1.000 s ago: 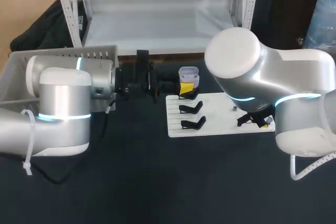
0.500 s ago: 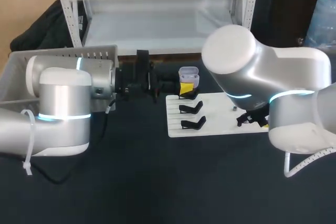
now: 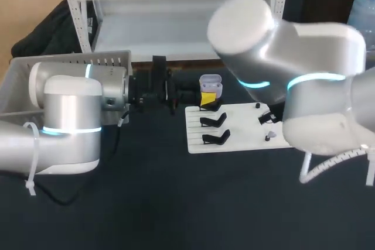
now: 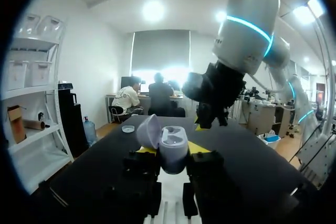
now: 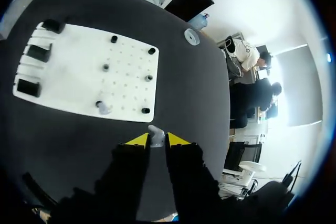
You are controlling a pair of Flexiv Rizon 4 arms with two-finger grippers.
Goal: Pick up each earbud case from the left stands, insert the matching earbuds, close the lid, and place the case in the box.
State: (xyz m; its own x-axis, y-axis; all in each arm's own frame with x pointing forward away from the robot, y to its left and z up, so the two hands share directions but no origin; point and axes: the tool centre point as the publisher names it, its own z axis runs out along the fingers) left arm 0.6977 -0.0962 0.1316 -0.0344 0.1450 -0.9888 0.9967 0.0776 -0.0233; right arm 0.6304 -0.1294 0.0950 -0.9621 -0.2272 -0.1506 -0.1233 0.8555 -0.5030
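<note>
Leftward-swung right arm [image 3: 293,45], grey earbud [image 5: 155,131] pinched by right gripper [image 5: 157,141] beside perforated white board [image 5: 73,61], rounded open-lidded case [image 4: 173,141] clamped by left gripper [image 4: 172,153]

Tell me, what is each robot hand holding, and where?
The left gripper holds the open earbud case by its body's sides. The right gripper pinches a small earbud between its yellow tips.

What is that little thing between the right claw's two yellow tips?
A small grey earbud, pinched between the right claw's tips. The right wrist view shows it, with the white board ahead of the claw.
</note>
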